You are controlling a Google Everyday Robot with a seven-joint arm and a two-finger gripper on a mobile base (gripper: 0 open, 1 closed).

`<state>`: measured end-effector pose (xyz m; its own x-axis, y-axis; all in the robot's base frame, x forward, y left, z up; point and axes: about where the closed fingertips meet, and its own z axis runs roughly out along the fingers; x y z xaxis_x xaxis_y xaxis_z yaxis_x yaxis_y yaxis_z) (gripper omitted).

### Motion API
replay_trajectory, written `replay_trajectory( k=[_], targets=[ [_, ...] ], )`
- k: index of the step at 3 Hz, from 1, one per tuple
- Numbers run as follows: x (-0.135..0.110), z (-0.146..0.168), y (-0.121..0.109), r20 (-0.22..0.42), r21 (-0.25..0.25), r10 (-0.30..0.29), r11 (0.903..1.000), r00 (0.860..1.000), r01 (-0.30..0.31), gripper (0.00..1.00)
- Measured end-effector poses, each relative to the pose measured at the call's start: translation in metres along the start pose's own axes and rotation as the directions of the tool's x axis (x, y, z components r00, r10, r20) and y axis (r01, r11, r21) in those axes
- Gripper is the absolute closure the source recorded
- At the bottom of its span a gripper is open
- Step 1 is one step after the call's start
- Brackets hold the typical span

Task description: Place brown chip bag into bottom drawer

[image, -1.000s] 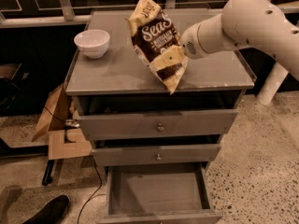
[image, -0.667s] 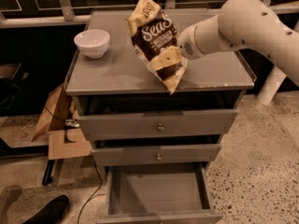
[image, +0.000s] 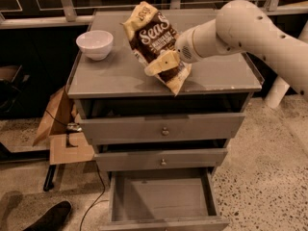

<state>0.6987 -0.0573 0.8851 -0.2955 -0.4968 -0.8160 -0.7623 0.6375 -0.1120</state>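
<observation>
Claw (image: 166, 64): starting to close on the brown chip bag (image: 153, 36) mid-body, with the bag tilted on the worktop (image: 115, 78), well above the open bottom drawer (image: 161, 196). Risk, as I judge it: the crinkly film slips from the pinch, or the bag's lower end snags the worktop edge on descent. Hidden: the far finger behind the bag. The drawer front is cut off at the frame's bottom.

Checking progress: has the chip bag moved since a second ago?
Yes, slightly. The chip bag, between the open fingers of the pincer, stays on the cabinet top, but a little closer to the bowl.
</observation>
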Motion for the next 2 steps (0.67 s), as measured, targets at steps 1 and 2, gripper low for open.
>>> replay_trajectory(
  k=[1,2],
  targets=[
    [0.0001,0.0002,0.0001,0.0,0.0,0.0,1.0,1.0,0.0,0.19],
    [0.0001,0.0002,0.0001,0.0,0.0,0.0,1.0,1.0,0.0,0.42]
  ],
)
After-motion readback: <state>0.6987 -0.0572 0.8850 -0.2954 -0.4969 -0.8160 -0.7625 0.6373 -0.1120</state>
